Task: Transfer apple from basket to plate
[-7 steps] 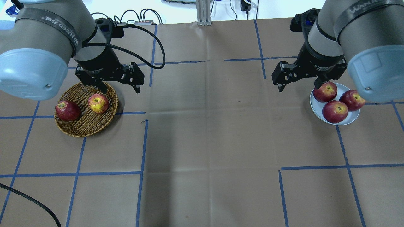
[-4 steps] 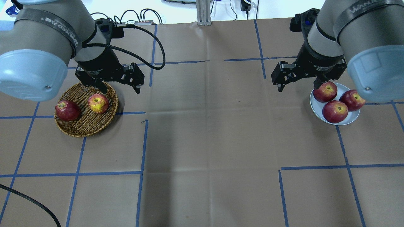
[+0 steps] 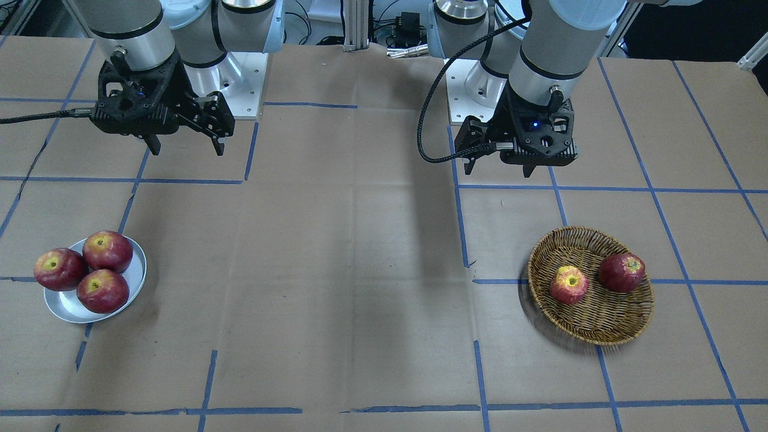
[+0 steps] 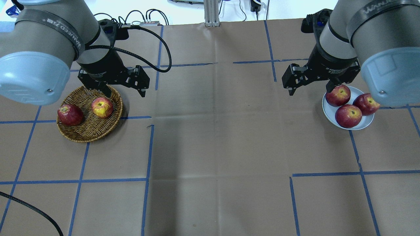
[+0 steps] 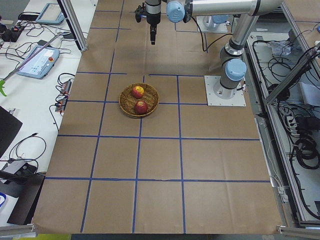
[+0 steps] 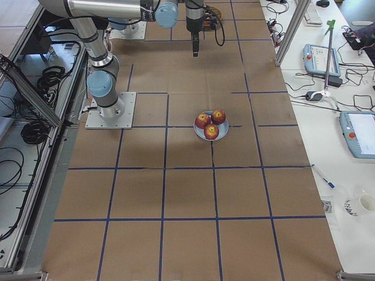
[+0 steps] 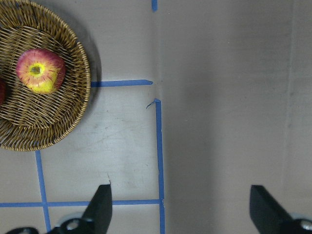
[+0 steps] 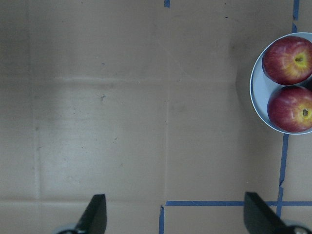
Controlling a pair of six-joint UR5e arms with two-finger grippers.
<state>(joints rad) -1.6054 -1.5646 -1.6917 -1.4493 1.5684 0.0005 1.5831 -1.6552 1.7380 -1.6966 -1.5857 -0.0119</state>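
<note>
Presently held: nothing, by either gripper.
Item: apple [image 4: 102, 107], red with a broad yellow patch round its stem hollow, hollow facing up.
Location: inside the basket [image 4: 92, 129], in the half nearer the table's middle, close to the rim there.
Neighbour: darker apple [image 4: 70, 115], in the basket's other half, just beside the item but not touching it.
Handling (judged): firm and rigid, of moderate weight. The smooth skin is likely to slip or let it roll, and the flesh would bruise under a hard pinch.
Hold (judged): from above, fingers either side of the widest girth. They should sit along a line that avoids both the darker apple and the basket's rim, and low enough to pass the widest part.
Support (judged): the basket is light wicker and may shift if a finger catches the weave.
Left gripper [image 4: 124, 92]: raised off the table, and by its wrist view beside the basket rather than over it. Its jaws are spread wide and touch nothing.
Right gripper [image 4: 310, 91]: well apart from the basket, raised, jaws spread wide, empty.
Destination: plate [image 4: 328, 109], well apart from the basket at the table's opposite end. It carries three deep-red apples [image 4: 348, 116], with little bare surface left.
</note>
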